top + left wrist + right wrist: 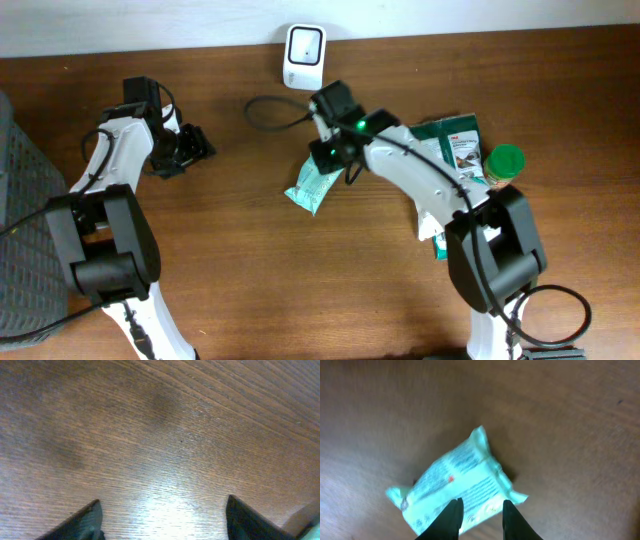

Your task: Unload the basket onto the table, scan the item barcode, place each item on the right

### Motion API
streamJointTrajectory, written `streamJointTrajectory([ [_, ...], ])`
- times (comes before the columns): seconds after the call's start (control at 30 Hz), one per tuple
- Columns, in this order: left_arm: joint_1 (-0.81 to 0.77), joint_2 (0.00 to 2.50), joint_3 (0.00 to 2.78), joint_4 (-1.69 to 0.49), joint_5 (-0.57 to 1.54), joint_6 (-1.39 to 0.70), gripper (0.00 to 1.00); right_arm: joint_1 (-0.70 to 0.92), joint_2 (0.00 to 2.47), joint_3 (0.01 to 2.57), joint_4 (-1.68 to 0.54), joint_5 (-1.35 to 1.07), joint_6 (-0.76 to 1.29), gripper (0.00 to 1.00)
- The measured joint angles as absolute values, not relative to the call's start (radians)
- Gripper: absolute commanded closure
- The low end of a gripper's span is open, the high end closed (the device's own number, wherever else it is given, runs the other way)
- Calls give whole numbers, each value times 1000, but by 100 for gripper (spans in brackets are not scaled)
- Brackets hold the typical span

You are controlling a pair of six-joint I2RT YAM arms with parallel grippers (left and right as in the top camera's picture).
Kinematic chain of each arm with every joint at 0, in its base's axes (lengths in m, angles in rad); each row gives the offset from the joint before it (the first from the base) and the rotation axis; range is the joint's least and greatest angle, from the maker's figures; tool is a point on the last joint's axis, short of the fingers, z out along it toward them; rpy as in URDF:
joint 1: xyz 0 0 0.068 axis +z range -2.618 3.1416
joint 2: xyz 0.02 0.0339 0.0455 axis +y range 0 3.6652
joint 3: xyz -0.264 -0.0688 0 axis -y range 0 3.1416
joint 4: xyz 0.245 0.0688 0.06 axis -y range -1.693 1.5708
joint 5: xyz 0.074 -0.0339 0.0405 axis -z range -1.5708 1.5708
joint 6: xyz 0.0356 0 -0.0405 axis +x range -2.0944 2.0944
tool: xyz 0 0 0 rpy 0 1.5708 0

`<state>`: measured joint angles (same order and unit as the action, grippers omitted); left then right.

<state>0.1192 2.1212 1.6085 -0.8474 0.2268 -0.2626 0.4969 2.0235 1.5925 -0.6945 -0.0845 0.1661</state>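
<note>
- The wooden table [300, 290] is bare across its front. Its far edge meets a pale wall.
- A dark mesh basket [20, 230] sits at the left edge, only partly in frame, so I cannot tell what is in it.
- The right arm [420, 175] reaches from the near right towards the centre and lies over part of the clutter on the right.
- A green pouch [455, 140] lies at the right, partly under that arm.
- The mint packet [315, 188] lies flat near the table's centre, well short of the scanner, with open wood to its left and front.
- The white scanner [303, 55] stands at the far edge, and the right arm's black cable [265, 110] loops beside it.
- A jar [503, 163] with its green lid on touches the pouch's right side.
- The right gripper [480, 505] hangs over the packet with its jaws narrowly parted, pinching nothing.
- The left gripper [162, 502] is spread wide and empty over bare wood, at the far left.
</note>
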Motion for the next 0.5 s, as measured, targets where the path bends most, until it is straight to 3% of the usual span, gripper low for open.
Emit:
streamJointTrajectory([
  [0.03,119,2121,1608,-848,226,-265,32,475,2024,1592,-684,-115,182,84],
  [0.07,119,2121,1608,-848,226,-265,36,466,2024,1592,-676,-174,179,96],
  [0.17,118,2121,1608,-848,223,-265,44,495,2025,1592,-673,-266,195,96],
  [0.5,117,2121,1608,-841,223,-265,43,547,2209,1620,-661,-328,471,96],
])
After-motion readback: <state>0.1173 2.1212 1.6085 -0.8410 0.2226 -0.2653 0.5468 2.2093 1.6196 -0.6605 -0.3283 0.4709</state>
